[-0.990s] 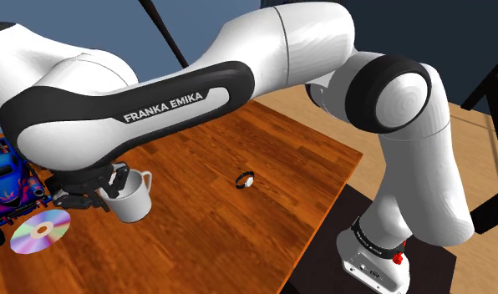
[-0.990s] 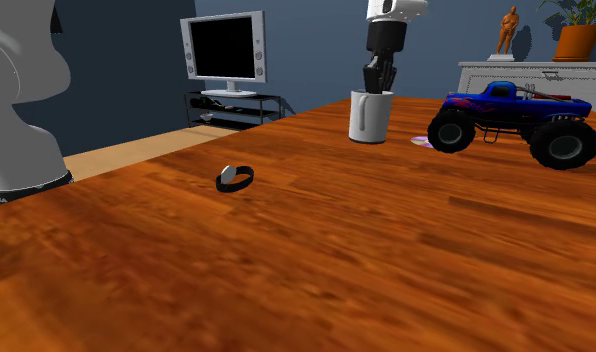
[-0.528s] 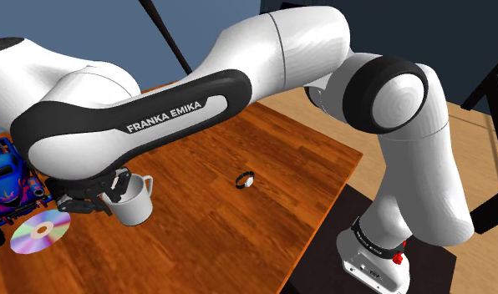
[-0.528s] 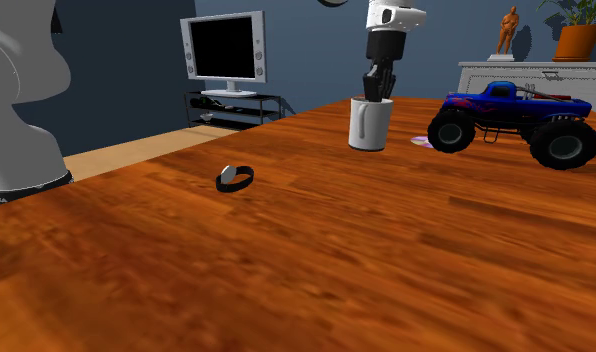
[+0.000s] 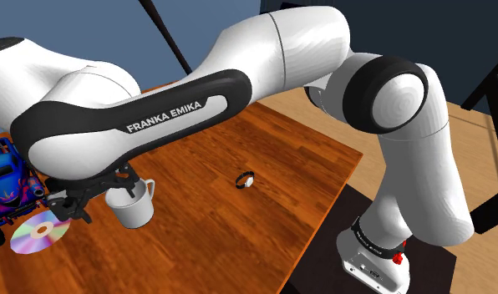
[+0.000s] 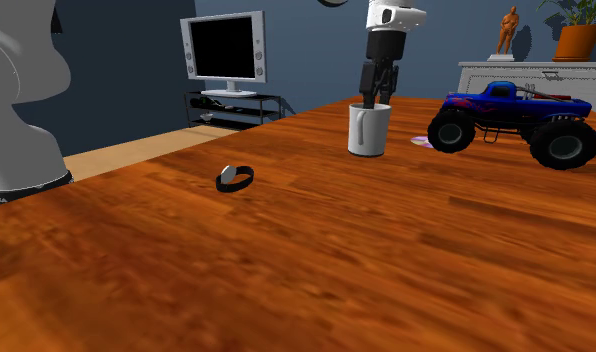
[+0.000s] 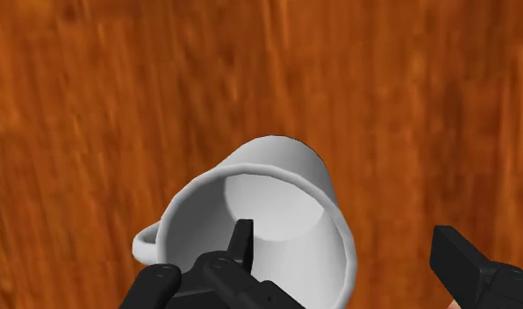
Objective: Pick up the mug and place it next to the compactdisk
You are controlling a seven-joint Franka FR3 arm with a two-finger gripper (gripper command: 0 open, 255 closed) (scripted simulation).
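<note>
Mug (image 5: 134,210) - plain white, round, loop handle. It stands upright on the brown wood-grain desk (image 5: 239,234), just beside the shiny rainbow-tinted compact disc (image 5: 40,231), on the shoulder view's right of it. From the second exterior view its base reads as down on the desk, not hanging.

Jaws are spread. One black finger (image 7: 242,239) dips inside the rim, and the other finger (image 7: 466,263) sits outside, clear of the wall. Nothing is pinched, so the mug is not held.

Handling, my read:
- Stiff shell with no give. Material isn't evident, so treat it as hard and chippable.
- Empty, so probably light. The smooth wall looks slippery under a thin pinch.
- A rim pinch is off-centre, so expect it to swing or tilt if grabbed loosely.
- Best hold is the wall near the rim, one finger in and one out, on the side away from the handle (image 7: 146,244). The loop looks too small to hook.

Placement looks essentially done. The risk is the inner finger catching the rim on the way out - a straight lift should avoid tipping it onto the disc.

Nearby: a blue monster-truck toy (image 6: 506,118) just past the disc, and a small black wristband with a pale face (image 6: 234,178) well apart from the mug.
</note>
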